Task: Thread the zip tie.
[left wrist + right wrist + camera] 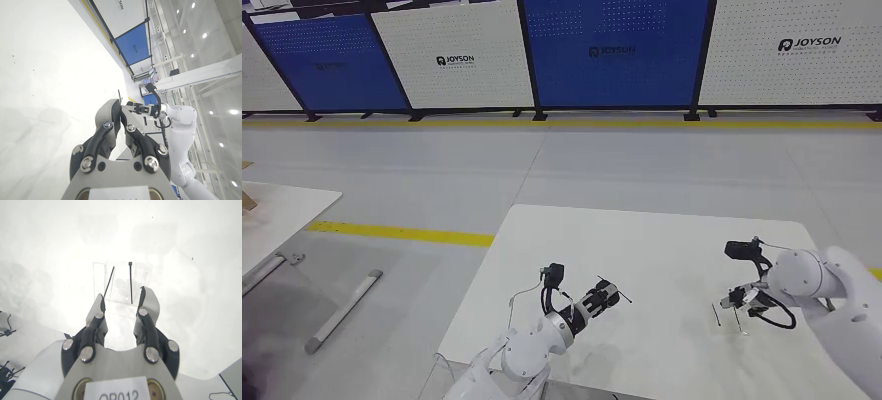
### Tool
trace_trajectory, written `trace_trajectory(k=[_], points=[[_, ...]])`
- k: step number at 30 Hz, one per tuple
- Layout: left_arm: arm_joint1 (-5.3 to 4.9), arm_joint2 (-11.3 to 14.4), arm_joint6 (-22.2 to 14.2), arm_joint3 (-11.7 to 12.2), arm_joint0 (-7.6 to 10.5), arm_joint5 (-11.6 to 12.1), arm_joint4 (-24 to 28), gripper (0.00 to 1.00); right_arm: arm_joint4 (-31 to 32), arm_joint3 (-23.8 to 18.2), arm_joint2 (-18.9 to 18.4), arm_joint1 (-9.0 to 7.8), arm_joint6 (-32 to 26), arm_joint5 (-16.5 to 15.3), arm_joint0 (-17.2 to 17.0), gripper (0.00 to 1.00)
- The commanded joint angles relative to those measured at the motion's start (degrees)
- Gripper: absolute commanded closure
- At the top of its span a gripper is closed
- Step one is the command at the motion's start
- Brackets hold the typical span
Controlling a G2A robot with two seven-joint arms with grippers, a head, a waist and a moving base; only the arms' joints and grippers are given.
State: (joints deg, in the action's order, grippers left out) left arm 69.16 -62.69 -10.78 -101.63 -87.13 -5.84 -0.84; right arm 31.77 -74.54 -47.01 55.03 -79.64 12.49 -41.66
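Zip tie [119, 96], black and thin, is pinched in the left pincer [120, 108], which is pressed together on it over the near left part of the white worktop [662, 240]; a short end of the tie stands out past the tip of the pincer. Right pincer [122, 297] is spread open over the near right part of the worktop, just above two other zip ties [130, 283] that lie side by side, without touching, on a clear sheet [98, 275].
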Motion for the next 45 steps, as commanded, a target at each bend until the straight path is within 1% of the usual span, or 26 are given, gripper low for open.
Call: trace_trajectory(k=[1, 4, 7, 11, 16, 17, 19, 21, 23, 33, 40, 42, 44, 45], points=[[0.00, 0.0, 0.0, 0.0, 0.00, 0.0, 0.0, 1.00, -0.5, 0.9, 1.1, 0.14, 0.0, 0.1, 0.8, 0.65], [0.00, 0.0, 0.0, 0.0, 0.00, 0.0, 0.0, 1.00, -1.4, 2.2, 2.8, 0.41, 0.0, -0.1, 2.0, 0.69], [0.00, 0.0, 0.0, 0.0, 0.00, 0.0, 0.0, 1.00, -1.8, 3.6, 4.4, 0.73, 0.0, 0.4, 3.2, 0.69], [0.00, 0.0, 0.0, 0.0, 0.00, 0.0, 0.0, 1.00, -2.3, 5.2, 6.5, 1.15, 0.0, 1.3, 4.6, 0.66], [0.00, 0.0, 0.0, 0.0, 0.00, 0.0, 0.0, 1.00, -3.3, 6.9, 9.0, 1.77, 0.0, 1.8, 6.3, 0.69], [0.00, 0.0, 0.0, 0.0, 0.00, 0.0, 0.0, 1.00, -3.5, 7.4, 9.6, 1.95, 0.0, 2.1, 6.7, 0.68], [0.00, 0.0, 0.0, 0.0, 0.00, 0.0, 0.0, 1.00, -3.8, 8.1, 10.5, 2.22, 0.0, 2.5, 7.3, 0.71], [0.00, 0.0, 0.0, 0.0, 0.00, 0.0, 0.0, 1.00, -3.9, 8.9, 11.3, 2.51, 0.0, 3.1, 7.9, 0.71], [0.00, 0.0, 0.0, 0.0, 0.00, 0.0, 0.0, 1.00, -4.2, 9.5, 11.9, 2.73, 0.0, 3.5, 8.4, 0.73], [0.00, 0.0, 0.0, 0.0, 0.00, 0.0, 0.0, 1.00, -4.9, 12.4, 14.9, 3.84, 0.0, 5.5, 10.5, 0.72], [0.00, 0.0, 0.0, 0.0, 0.00, 0.0, 0.0, 1.00, -5.6, 14.8, 17.0, 5.00, 0.0, 5.7, 11.9, 0.73], [0.00, 0.0, 0.0, 0.0, 0.00, 0.0, 0.0, 1.00, -5.8, 15.7, 17.6, 5.39, 0.0, 5.6, 12.3, 0.75], [0.00, 0.0, 0.0, 0.0, 0.00, 0.0, 0.0, 1.00, -5.9, 16.4, 18.2, 5.77, 0.0, 5.6, 12.6, 0.75], [0.00, 0.0, 0.0, 0.0, 0.00, 0.0, 0.0, 1.00, -6.0, 16.8, 18.5, 6.03, 0.0, 5.6, 12.8, 0.73]])
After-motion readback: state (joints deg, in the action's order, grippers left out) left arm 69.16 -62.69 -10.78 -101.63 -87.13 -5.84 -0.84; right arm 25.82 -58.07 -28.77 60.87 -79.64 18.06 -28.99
